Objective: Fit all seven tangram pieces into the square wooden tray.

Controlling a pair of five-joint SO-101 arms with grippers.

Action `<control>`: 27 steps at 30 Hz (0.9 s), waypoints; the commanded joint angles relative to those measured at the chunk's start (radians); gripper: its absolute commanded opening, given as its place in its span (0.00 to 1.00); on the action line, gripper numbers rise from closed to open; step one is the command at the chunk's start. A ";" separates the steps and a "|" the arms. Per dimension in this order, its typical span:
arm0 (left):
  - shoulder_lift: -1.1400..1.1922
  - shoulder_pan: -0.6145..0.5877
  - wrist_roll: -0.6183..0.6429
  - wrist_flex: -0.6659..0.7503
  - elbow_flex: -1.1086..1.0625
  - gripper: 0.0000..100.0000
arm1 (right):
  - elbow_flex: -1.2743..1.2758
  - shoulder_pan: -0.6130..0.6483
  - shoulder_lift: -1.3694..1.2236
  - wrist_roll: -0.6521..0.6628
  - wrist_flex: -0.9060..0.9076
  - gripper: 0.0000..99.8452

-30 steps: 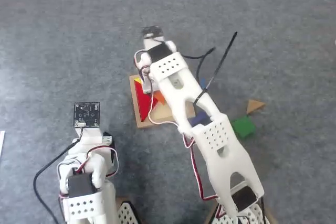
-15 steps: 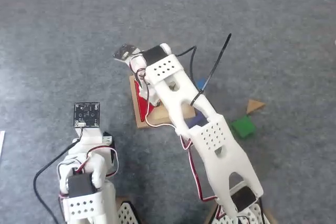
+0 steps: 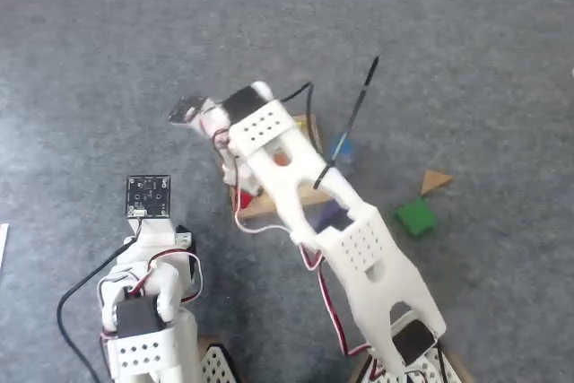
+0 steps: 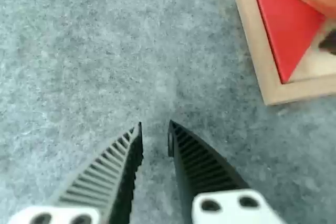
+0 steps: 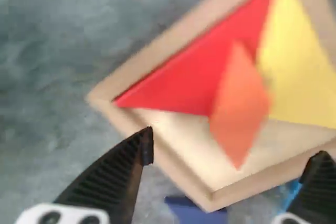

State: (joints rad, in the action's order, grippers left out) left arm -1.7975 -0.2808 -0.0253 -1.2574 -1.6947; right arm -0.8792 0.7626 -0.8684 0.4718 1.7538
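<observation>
Currently, in the overhead view, the right arm (image 3: 305, 195) is stretching from the lower right of the frame up toward the centre. It is lying across the wooden tray (image 3: 260, 206) and hiding most of it. Its gripper (image 5: 233, 145) is hanging over one corner of the tray, jaws released and spread wide, grasping nothing.

Inside the tray, a red triangle (image 5: 184, 77) and a yellow triangle (image 5: 294, 66) are lying side by side. An orange piece (image 5: 239, 108) is showing in front of the red one's edge (it is blurred, so its tilt is hard to judge). The rest of the tray floor is showing bare wood.

Four pieces are waiting on the grey carpet (image 3: 108, 60). A dark blue piece (image 3: 328, 216) is lying just beside the tray's lower right edge, partly under the arm. A light blue piece (image 3: 340, 147) is sitting near the tray's right side. A green square (image 3: 416, 217) and a tan triangle (image 3: 436, 181) are lying well apart from the tray, right of centre.

The left arm (image 3: 148, 311) is sitting at the lower left. Its gripper (image 4: 155, 127) is pointing at bare carpet near a tray corner, jaws parted by a narrow gap, holding nothing.
</observation>
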 commanded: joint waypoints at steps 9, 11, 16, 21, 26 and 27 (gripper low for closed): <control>-0.018 0.003 0.000 -0.003 0.012 0.08 | 0.470 0.010 0.378 0.143 -0.185 0.42; -0.018 0.003 0.000 -0.003 0.012 0.08 | 0.585 0.005 0.432 0.163 -0.263 0.42; -0.018 0.003 0.000 -0.003 0.012 0.08 | 0.824 -0.035 0.524 0.210 -0.478 0.42; -0.018 0.003 0.000 -0.003 0.012 0.08 | 1.056 -0.096 0.608 0.219 -0.756 0.42; -0.018 0.003 0.000 -0.003 0.012 0.08 | 1.241 -0.131 0.739 0.227 -0.957 0.42; -0.018 0.003 0.000 -0.003 0.012 0.08 | 1.270 -0.136 0.763 0.230 -0.987 0.42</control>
State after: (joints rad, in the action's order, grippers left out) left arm -1.7975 -0.2808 -0.0253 -1.2574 -1.6947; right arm 0.3406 0.6674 -0.2102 0.6882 0.8792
